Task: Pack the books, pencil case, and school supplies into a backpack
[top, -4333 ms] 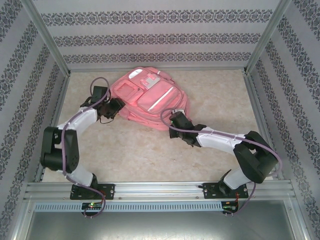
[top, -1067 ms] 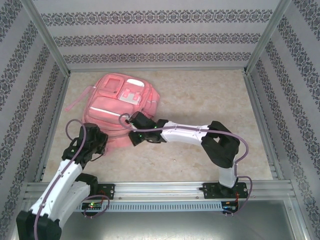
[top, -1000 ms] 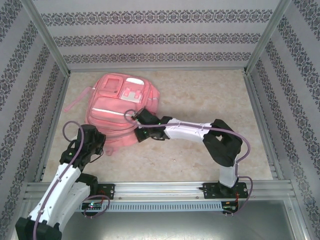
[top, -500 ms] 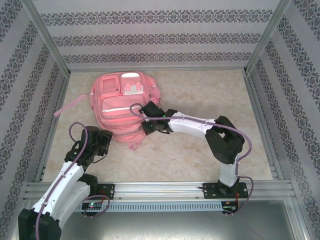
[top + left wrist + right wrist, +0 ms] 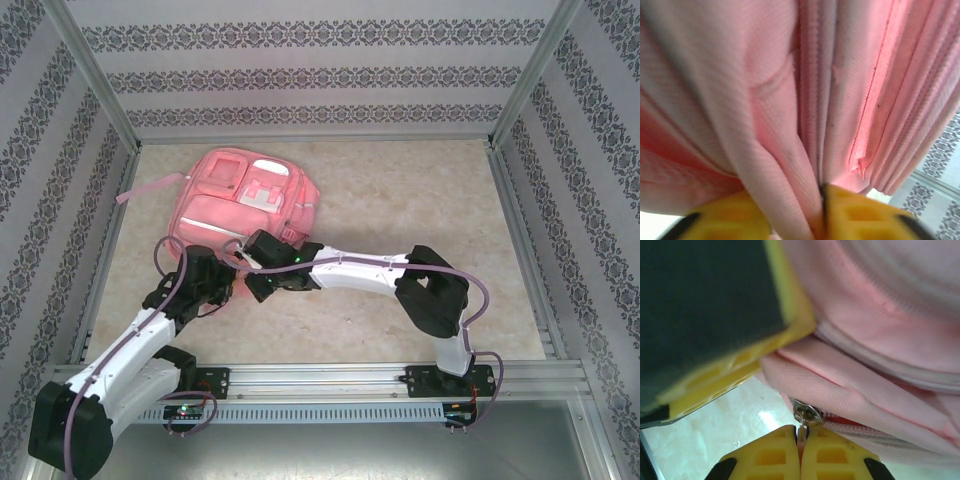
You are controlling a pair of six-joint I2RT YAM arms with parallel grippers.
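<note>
Beige table is carrying the pink backpack far left; the right gripper, pinching its zipper pull, should be pulling along the track while the left gripper, clamped on the fabric, is holding it taut.

**Inventory count**

Backpack: 1, pink.
Front pockets on it: more than one; exact number not resolved.
Loose strap lying off its far-left corner: 1 seen.
Zipper pull: 1 seen, right wrist view.
Arms: 2, namely left arm and right arm.
Tools: 2, one per arm, namely left tool and right tool.
Yellow fingers: 2 per tool.
Purple cables: 2, one along each arm.
Surface: 1.
</note>
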